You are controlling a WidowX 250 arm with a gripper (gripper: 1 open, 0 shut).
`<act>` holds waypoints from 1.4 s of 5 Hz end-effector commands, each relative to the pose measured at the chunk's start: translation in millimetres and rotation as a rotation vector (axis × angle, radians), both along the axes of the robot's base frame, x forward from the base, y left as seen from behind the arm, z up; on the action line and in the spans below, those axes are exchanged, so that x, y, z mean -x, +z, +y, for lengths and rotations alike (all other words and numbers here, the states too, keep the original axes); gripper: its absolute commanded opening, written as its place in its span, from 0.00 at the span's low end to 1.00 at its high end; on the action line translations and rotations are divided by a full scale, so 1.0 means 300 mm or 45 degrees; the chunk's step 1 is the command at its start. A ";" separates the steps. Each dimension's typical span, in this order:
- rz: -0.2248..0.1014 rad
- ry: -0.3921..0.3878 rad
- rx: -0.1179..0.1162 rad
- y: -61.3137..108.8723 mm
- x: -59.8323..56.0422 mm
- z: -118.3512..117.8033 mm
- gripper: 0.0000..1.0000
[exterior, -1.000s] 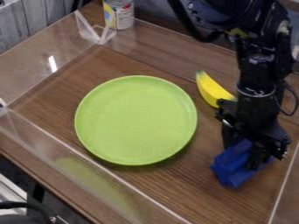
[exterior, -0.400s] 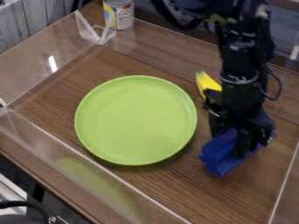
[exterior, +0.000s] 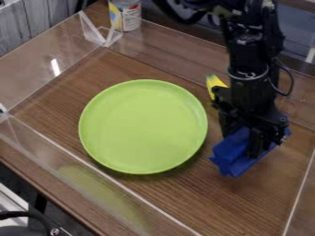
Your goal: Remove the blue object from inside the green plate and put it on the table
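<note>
- As you look through the single camera view, your black jointed gripper (exterior: 248,138) points down at the right side, its fingers pinching the deep-blue elongated plastic block (exterior: 237,157).
- You have that block just right of the large round lime-green plate (exterior: 143,126), outside its rim; you cannot tell whether its underside touches the dark brown wood-grain table (exterior: 160,198).
- Your plate lies flat on the table.
- You see a yellow toy banana (exterior: 216,87) beyond the block, partly hidden by the arm.
- Near the far edge, you see a can with a yellow-and-white label (exterior: 125,15).
</note>
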State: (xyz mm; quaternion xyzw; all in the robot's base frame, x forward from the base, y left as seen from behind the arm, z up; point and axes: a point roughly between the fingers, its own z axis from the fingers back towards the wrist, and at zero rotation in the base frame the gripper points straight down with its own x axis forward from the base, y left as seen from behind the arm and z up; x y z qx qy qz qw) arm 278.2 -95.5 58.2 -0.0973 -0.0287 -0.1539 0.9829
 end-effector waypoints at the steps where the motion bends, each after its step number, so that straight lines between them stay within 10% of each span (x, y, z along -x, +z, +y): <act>1: -0.032 -0.011 0.011 0.015 -0.005 -0.002 0.00; 7: -0.064 0.019 0.048 0.016 -0.046 -0.002 0.00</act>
